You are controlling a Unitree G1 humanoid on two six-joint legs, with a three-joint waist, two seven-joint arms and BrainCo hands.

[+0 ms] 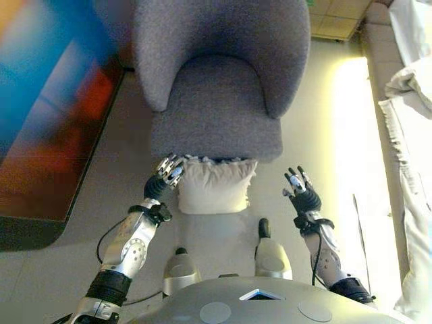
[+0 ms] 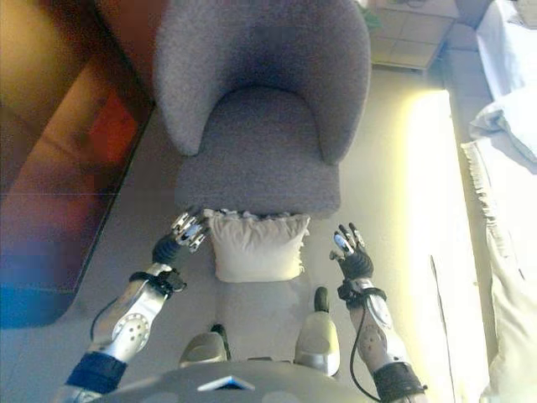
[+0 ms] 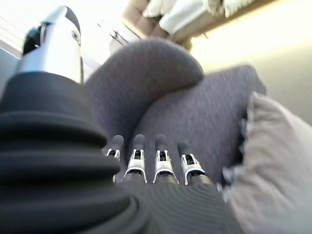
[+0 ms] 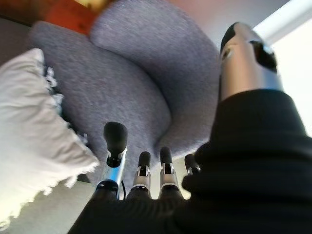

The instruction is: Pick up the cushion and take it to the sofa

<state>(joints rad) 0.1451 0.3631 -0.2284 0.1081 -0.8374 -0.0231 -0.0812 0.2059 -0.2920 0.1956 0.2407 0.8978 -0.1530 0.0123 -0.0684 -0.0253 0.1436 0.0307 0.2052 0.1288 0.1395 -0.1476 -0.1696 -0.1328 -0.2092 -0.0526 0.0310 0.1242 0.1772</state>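
Observation:
A cream cushion (image 1: 214, 185) with a frilled edge leans on the floor against the front of a grey armchair (image 1: 216, 94). My left hand (image 1: 164, 177) is open at the cushion's upper left corner, fingers straight and close to it. My right hand (image 1: 300, 191) is open to the right of the cushion, a clear gap away. The cushion also shows in the left wrist view (image 3: 273, 165) and in the right wrist view (image 4: 34, 131), beside the straight fingers (image 3: 156, 161) of each hand. Neither hand holds anything.
A dark low table or screen (image 1: 47, 121) lies at the left. A sofa with white cloth (image 1: 405, 135) runs along the right edge. Pale floor (image 1: 324, 121) lies between the armchair and the sofa.

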